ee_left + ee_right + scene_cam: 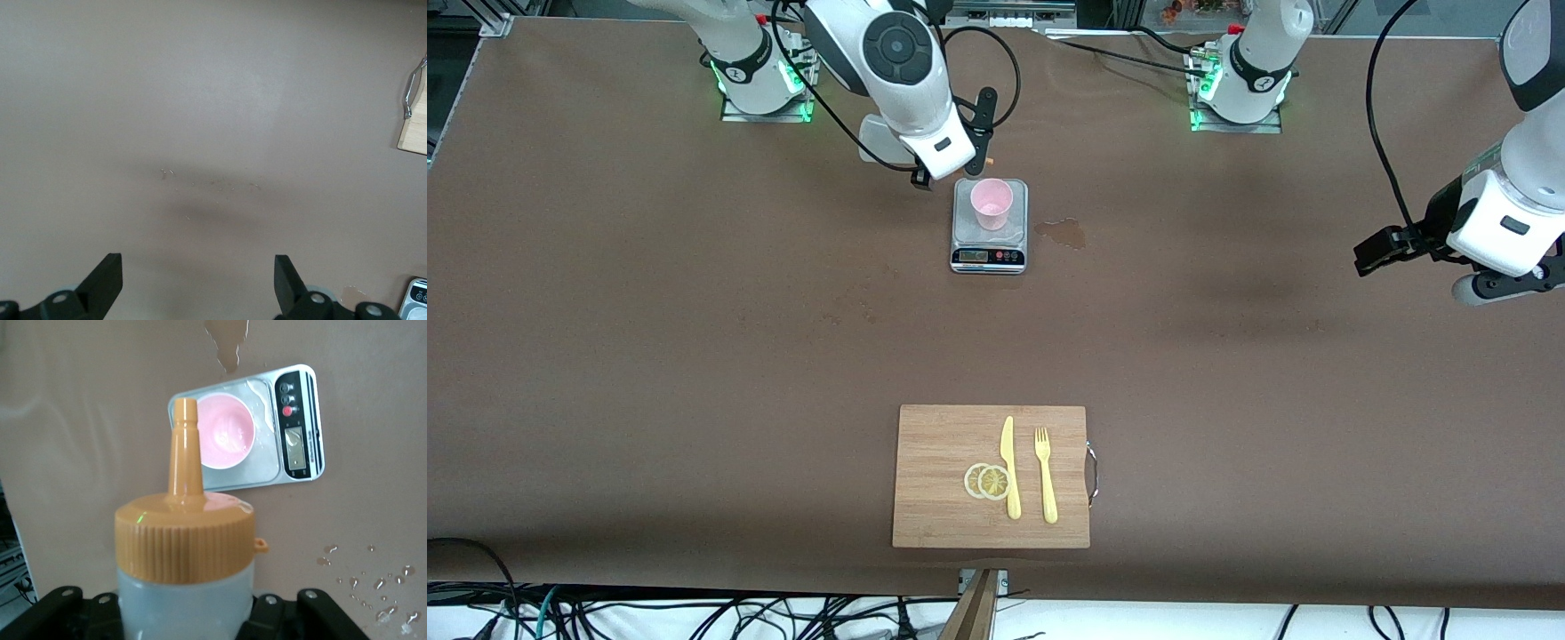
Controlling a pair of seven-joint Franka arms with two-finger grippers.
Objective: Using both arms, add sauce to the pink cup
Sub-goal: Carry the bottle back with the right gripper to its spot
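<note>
The pink cup (991,204) stands upright on the grey kitchen scale (988,257); it also shows in the right wrist view (225,440). My right gripper (967,147) is shut on the sauce bottle (185,547) and holds it tilted high above the table, near the scale's edge farther from the front camera. The orange nozzle points toward the cup. In the front view only the nozzle tip (989,163) shows under the wrist. No stream of sauce shows. My left gripper (1371,253) is open and empty over bare table at the left arm's end; it also shows in the left wrist view (198,277).
A wet stain (1063,232) lies beside the scale toward the left arm's end. A wooden cutting board (943,444) with a yellow knife (1009,467), a fork (1045,476) and lemon slices (987,481) lies near the front camera.
</note>
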